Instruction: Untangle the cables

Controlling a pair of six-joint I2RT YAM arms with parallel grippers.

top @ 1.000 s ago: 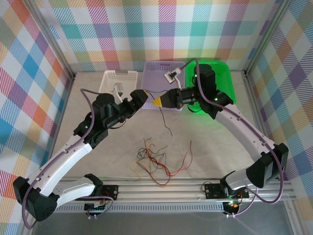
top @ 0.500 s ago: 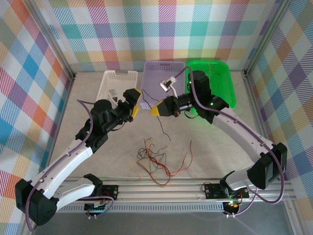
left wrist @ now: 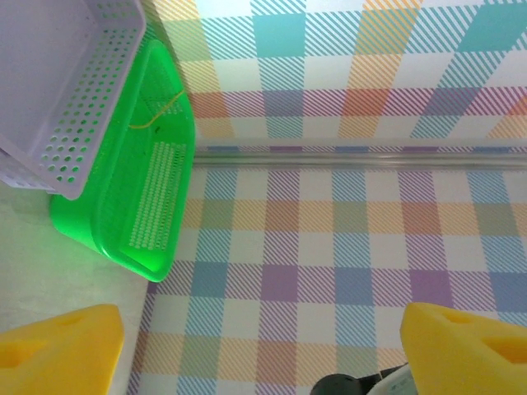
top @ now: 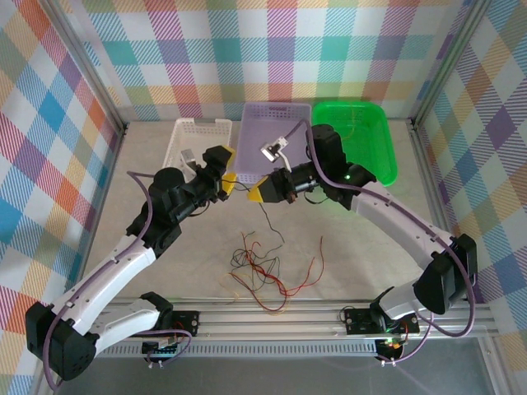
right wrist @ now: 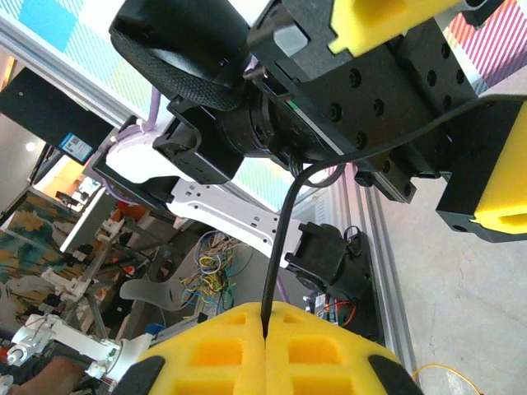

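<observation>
My left end effector (top: 222,171) has backed away from the right end effector (top: 263,192); its pads stand apart, holding nothing. The right one stays clamped on a black cable (right wrist: 278,255), whose free end dangles below it, apparently clear of the tangle (top: 262,273) lying on the surface (top: 370,239) nearer the bases. That strand looks freed. The purple basket (top: 276,123) sits just behind, and the left arm crowds the way.

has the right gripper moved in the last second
Yes: the right gripper, pinching a black cable, has come nearer the front rail, off the purple basket's front rim.
</observation>
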